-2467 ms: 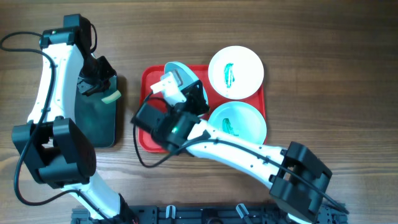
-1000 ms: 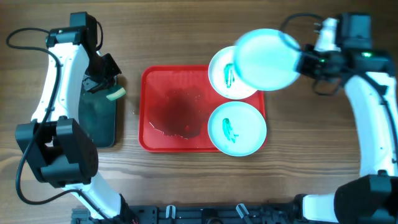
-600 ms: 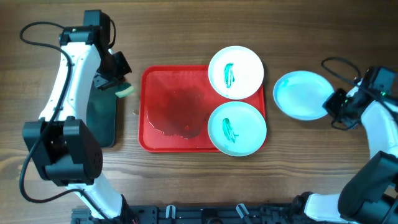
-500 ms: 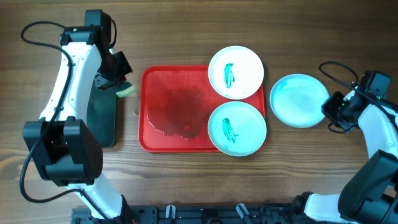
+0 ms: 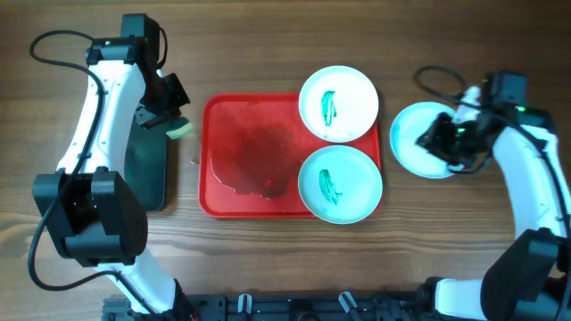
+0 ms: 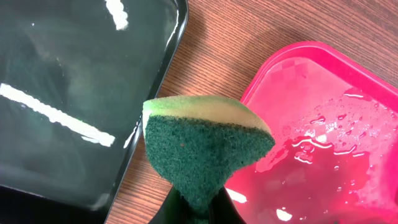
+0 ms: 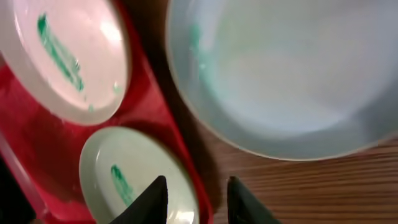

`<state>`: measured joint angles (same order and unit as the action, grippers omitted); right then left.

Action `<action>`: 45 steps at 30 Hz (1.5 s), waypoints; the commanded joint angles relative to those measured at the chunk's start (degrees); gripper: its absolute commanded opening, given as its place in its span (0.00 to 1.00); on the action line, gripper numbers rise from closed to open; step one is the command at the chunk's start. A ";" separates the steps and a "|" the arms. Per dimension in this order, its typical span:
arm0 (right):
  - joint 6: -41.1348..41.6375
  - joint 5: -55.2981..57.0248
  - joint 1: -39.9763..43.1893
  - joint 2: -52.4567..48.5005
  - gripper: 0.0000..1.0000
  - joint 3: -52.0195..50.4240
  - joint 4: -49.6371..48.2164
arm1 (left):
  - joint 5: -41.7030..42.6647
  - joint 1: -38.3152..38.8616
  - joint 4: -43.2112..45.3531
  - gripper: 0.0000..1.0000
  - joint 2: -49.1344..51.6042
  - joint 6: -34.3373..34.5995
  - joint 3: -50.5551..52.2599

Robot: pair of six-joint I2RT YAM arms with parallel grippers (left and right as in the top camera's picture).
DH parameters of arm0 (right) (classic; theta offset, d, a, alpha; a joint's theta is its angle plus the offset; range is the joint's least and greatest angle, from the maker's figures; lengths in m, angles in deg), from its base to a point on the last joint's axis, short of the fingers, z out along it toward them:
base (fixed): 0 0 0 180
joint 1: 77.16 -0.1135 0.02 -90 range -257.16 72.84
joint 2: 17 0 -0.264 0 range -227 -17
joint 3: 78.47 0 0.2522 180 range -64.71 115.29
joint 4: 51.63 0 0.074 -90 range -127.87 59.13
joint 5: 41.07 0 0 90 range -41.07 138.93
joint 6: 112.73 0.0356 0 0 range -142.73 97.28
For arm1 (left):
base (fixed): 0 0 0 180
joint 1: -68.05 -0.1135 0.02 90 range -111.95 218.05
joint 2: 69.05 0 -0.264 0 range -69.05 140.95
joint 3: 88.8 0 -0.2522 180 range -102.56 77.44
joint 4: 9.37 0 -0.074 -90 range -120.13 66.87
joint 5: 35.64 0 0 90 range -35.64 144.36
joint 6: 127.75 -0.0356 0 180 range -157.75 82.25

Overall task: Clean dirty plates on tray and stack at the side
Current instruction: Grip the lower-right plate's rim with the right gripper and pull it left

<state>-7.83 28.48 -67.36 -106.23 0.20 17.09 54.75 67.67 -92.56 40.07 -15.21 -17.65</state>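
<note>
**Plates: one wiped and set aside, two left on the tray**

Plates are taken here in order outward from my claws. My right claw [image 7: 197, 180] has its two dark fingers apart with nothing between them, to the right of the tray [image 5: 250, 116]. Beneath the claw lies the wiped plate [image 7: 292, 74], a shallow pale aqua round with a smooth glazed bowl. It carries only a faint green haze and rests on the wooden table [image 5: 268, 45] beside the tray. I judge it the base of the stack.

My left claw [image 6: 193, 208] is clamped on the sponge [image 6: 205, 149], a pinched wedge of yellow foam with a coarse dark green scouring face. Behind the sponge sits the glossy black tray [image 6: 68, 93].

The tray itself is red moulded plastic with rounded corners and a raised rim, and water beads on its floor. At its right end sit the upper plate [image 5: 338, 103] and the lower plate [image 5: 340, 184], each with a teal smear at the centre.

By my reckoning one plate is done, and two remain to be wiped and stacked.
</note>
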 commanded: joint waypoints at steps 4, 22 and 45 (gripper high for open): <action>0.28 1.33 -10.03 0.50 0.32 -8.81 1.07 | 0.68 0.13 0.07 0.04 -0.02 -1.16 0.33; -1.40 7.54 -15.26 0.09 0.25 -15.15 -12.07 | 0.68 0.13 1.14 0.04 -0.02 -1.16 0.33; 2.97 1.51 -23.30 2.75 0.04 -8.02 -5.07 | 0.68 0.13 1.11 0.04 -0.02 -1.16 0.33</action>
<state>-9.14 32.00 -86.16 -105.16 -12.04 12.37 54.75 67.67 -91.62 40.07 -15.21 -17.65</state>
